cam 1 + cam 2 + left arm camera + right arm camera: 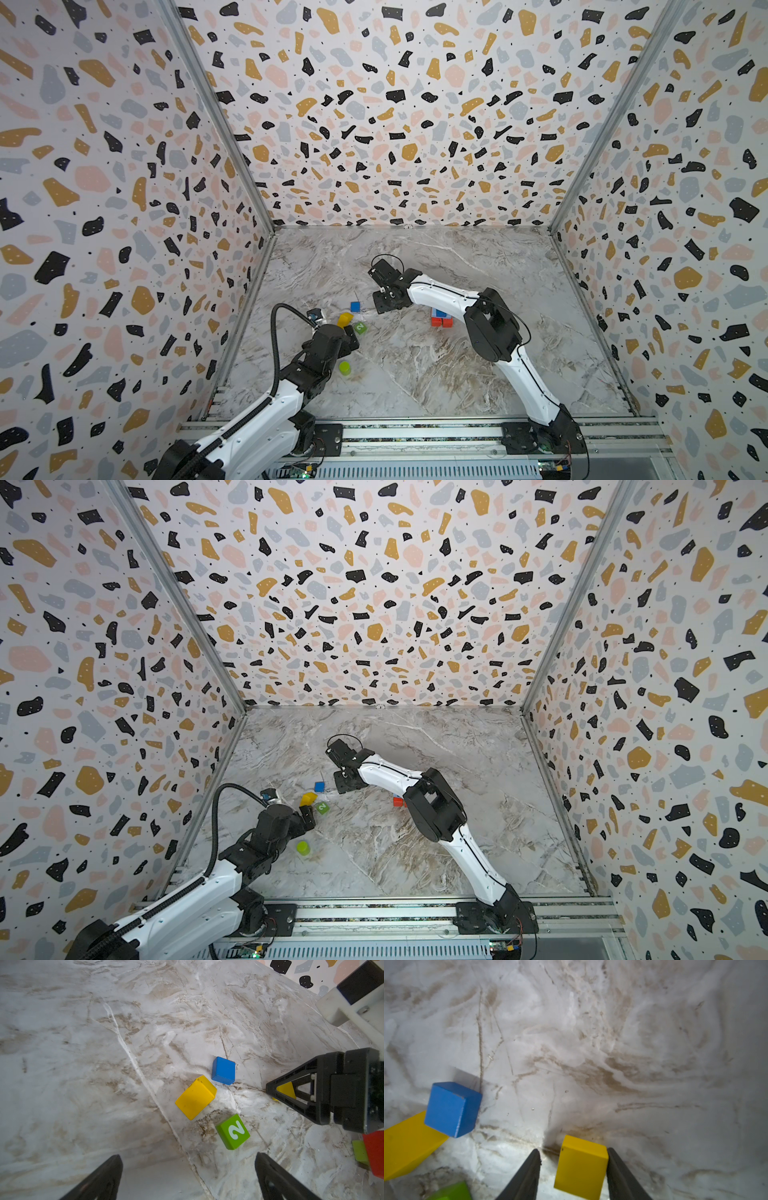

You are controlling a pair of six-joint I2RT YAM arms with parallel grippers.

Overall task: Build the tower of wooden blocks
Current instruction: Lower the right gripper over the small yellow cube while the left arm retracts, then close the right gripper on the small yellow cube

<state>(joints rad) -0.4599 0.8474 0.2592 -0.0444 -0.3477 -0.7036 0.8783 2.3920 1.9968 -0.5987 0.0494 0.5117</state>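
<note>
On the marble table [415, 854] lie a blue cube [319, 786], a yellow block [308, 798] and a green block [322, 808] marked 2, close together — a lime cylinder [303, 847] stands nearer the front, apart. The right arm [432, 808] half hides a red block [397, 801].

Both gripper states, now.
Left gripper: open, empty.
Right gripper: open around the small yellow block, not clamped; a gap shows at one finger.

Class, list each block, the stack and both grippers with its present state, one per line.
left gripper: open, empty
right gripper: open around yellow cube, one finger touching
blue cube: loose, untouched
yellow bar: loose, beside blue cube
green cube: loose, numeral 2 up
lime cylinder: upright, loose
wood block tower: low, red base, partly hidden
</note>
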